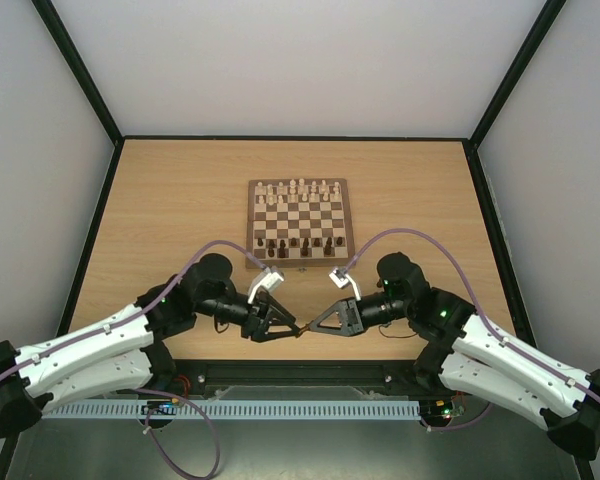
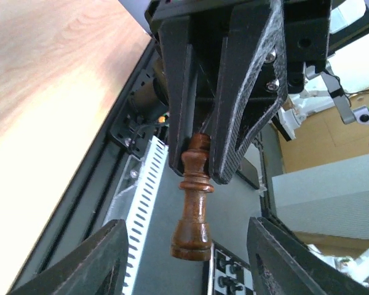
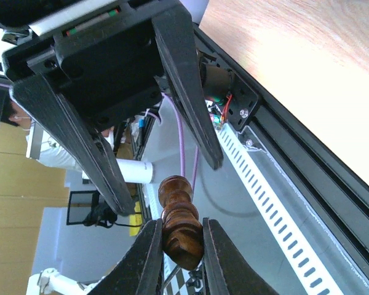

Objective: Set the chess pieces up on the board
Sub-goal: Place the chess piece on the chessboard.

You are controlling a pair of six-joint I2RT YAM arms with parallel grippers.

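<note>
Evenly bright from above; washed-out glare across the worktop point(image 2: 43, 92) in both wrist views, backgrounds blurred, chess piece point(image 2: 194, 203) sharp.

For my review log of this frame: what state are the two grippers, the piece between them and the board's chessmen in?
left gripper: open, fingers spread either side of the dark piece, not touching it.
right gripper: shut on the dark piece's head end.
dark piece: held in the air, off the board.
pale chessmen: standing on the far rows of the board.
dark chessmen: standing on its near rows.
</note>
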